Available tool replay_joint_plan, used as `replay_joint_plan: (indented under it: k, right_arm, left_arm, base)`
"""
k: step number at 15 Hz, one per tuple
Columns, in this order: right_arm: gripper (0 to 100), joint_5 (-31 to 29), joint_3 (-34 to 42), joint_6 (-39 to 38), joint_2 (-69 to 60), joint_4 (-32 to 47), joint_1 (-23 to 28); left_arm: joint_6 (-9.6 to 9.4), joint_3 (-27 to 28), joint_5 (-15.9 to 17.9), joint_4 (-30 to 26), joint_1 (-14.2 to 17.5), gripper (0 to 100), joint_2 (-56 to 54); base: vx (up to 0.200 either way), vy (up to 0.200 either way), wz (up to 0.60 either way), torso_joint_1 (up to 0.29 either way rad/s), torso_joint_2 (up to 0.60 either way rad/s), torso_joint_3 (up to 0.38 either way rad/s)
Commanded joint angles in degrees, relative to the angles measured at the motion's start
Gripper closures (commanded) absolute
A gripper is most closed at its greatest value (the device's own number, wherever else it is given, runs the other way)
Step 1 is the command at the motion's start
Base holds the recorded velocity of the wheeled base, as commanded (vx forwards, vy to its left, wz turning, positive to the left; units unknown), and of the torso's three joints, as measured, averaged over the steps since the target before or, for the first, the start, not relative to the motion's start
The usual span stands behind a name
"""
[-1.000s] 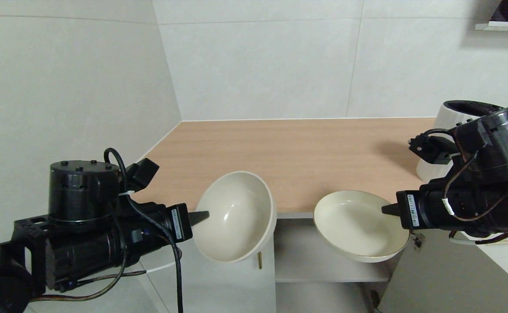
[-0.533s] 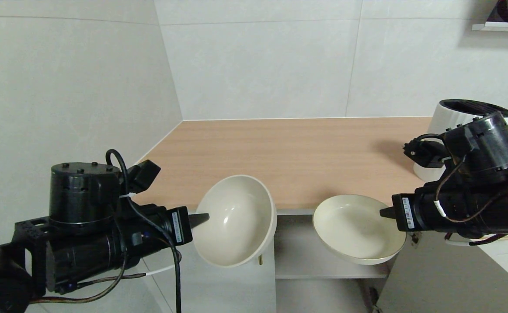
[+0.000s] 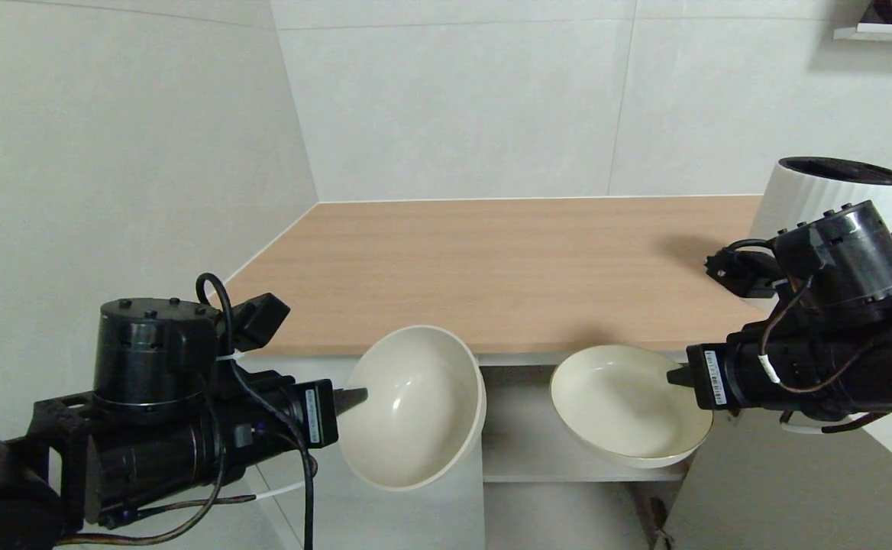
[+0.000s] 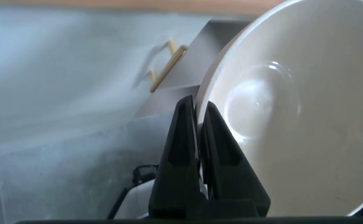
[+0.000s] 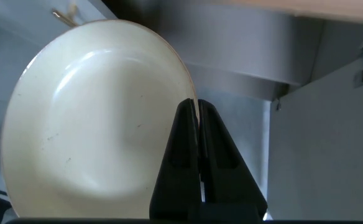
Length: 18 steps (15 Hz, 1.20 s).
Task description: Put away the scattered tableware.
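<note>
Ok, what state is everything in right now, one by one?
Bowl: empty, tipped on edge, held by its rim off the counter.
Plate: empty, tilted, held by its rim off the counter.
Left gripper: shut on bowl.
Right gripper: shut on plate.
Cabinet: open.
Canister: upright on the counter, top open.

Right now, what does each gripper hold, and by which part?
Left gripper: the deep bowl, by its rim. Right gripper: the shallow plate, by its rim.
</note>
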<state>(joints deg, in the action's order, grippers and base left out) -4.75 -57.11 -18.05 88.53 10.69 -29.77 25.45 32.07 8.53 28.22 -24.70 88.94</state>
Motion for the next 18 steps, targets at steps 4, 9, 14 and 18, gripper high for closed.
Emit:
replay_joint_plan:
  k: [4,9,14,18]
  right_arm:
    - [100,0.01,-0.02,0.04,1.12,-0.06,-0.03]
    - [100,0.01,-0.02,0.04,1.3,0.03,-0.03]
    - [100,0.01,-0.02,0.04,1.74,-0.06,-0.03]
    - [100,0.01,-0.02,0.04,1.91,-0.06,-0.03]
  left_arm:
    - [0.03,-0.08,-0.01,0.08,0.0,100,0.18]
    - [0.03,-0.08,-0.1,0.17,0.0,100,0.09]
    - [0.03,-0.08,-0.1,0.17,0.0,100,-0.09]
    - [0.03,-0.08,-0.1,0.17,0.0,100,-0.17]
  base:
    - [0.0,0.0,0.0,-0.189,0.47,0.272]
    - [0.0,0.0,0.0,-0.173,0.46,0.292]
    - [0.0,0.0,0.0,-0.138,0.45,0.31]
    - [0.0,0.0,0.0,-0.043,0.18,0.118]
